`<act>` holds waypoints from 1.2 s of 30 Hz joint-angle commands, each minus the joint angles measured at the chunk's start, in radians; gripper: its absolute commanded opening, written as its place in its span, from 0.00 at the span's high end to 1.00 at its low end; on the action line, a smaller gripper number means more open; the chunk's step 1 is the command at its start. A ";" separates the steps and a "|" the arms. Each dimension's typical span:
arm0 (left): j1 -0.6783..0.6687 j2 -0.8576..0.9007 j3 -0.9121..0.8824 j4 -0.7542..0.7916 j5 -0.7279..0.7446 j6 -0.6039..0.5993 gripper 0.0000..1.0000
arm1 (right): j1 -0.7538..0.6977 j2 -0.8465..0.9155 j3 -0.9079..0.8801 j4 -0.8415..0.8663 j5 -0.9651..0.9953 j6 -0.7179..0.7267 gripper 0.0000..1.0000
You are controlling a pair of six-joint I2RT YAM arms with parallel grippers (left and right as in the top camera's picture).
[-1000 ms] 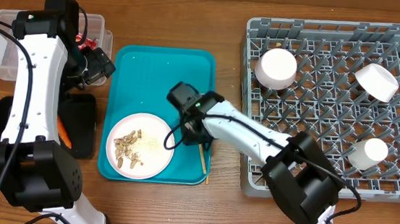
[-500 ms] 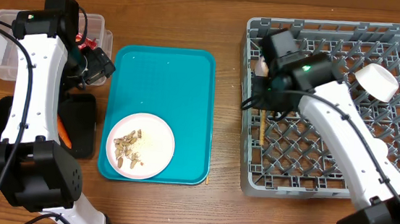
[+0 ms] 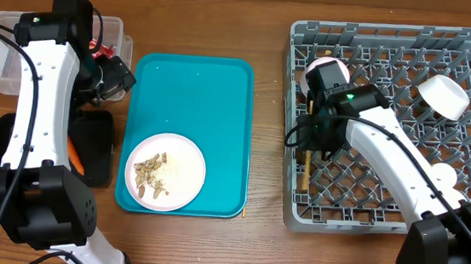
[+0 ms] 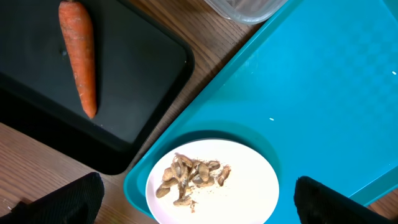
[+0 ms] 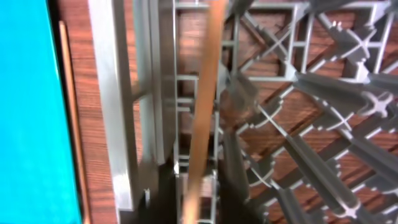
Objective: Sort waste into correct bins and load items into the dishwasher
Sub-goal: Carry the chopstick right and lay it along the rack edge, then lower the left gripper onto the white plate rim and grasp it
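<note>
Right end effector (image 3: 309, 143) over the large grey plastic dish rack (image 3: 381, 31), thin wooden chopstick (image 5: 202, 112) beneath.
Its grip could not be told; the chopstick lay along the rack's left grid. Left end effector (image 4: 199, 186) hung wide open above a white round plate (image 4: 249, 186) of beige scraps (image 4: 189, 177) on the teal tray (image 4: 323, 81).

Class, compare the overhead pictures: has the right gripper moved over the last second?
Yes. The right gripper has crossed from over the teal tray to over the left part of the grey dish rack.
</note>
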State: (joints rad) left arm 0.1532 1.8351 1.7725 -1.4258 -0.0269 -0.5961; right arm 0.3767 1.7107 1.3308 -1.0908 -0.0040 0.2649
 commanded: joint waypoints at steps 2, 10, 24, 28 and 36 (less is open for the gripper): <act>-0.008 -0.003 -0.003 -0.007 0.002 0.005 0.00 | 0.005 -0.003 0.004 0.002 -0.006 -0.003 0.60; -0.095 -0.003 -0.003 -0.002 0.020 0.098 0.00 | 0.005 -0.095 0.095 -0.028 -0.006 0.001 0.61; -0.236 -0.001 -0.308 0.300 -0.026 0.155 0.89 | 0.005 -0.166 0.097 -0.041 -0.043 0.000 0.86; -0.219 0.007 -0.407 0.411 -0.097 0.155 0.94 | 0.005 -0.166 0.097 -0.042 -0.043 0.000 0.86; -0.217 0.032 -0.509 0.500 -0.213 0.155 0.96 | 0.005 -0.166 0.097 -0.044 -0.043 0.000 0.86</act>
State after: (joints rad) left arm -0.0677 1.8404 1.2846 -0.9329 -0.1520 -0.4446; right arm 0.3767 1.5627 1.4067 -1.1381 -0.0448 0.2619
